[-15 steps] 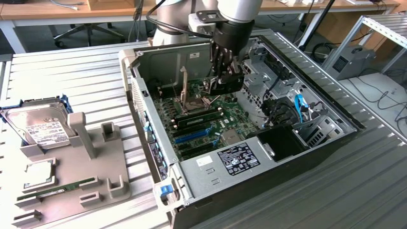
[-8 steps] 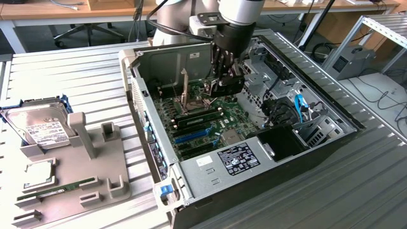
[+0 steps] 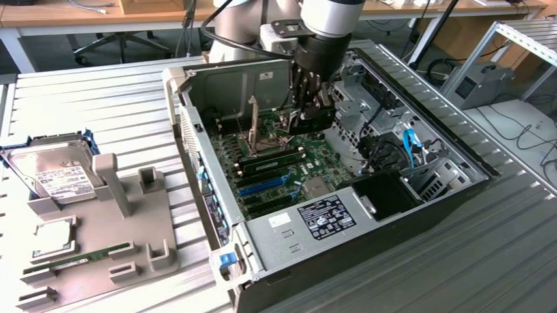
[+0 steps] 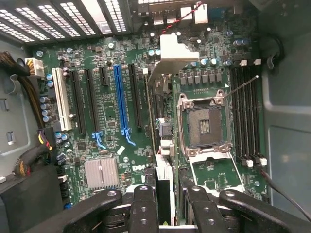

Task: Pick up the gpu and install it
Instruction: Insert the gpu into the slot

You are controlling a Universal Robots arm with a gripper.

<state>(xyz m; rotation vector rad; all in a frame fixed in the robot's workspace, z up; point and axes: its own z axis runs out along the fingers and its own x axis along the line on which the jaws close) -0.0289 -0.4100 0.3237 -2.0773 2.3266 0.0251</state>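
Observation:
My gripper (image 3: pixel 310 104) reaches down into the open computer case (image 3: pixel 452 153) and is shut on the gpu (image 3: pixel 315 122), which hangs dark and upright above the green motherboard (image 3: pixel 287 171). In the wrist view the gpu (image 4: pixel 176 52) is seen edge-on between my two black fingers (image 4: pixel 144 208), silver bracket end farthest from the camera, and my gripper (image 4: pixel 170 206) clamps its near end. The card's edge runs over the board between the black expansion slots and the CPU socket (image 4: pixel 201 121). A long blue slot (image 4: pixel 119 97) lies a little way off, parallel to the card.
The case's power supply (image 3: pixel 317 218) and cables (image 3: pixel 409 147) crowd the sides. On the exterior view's left, a grey holder (image 3: pixel 113 261) carries a hard drive (image 3: pixel 57 173), a CPU (image 3: pixel 52 238) and a RAM stick (image 3: pixel 78 257). A heatsink (image 4: pixel 101 172) sits on the board.

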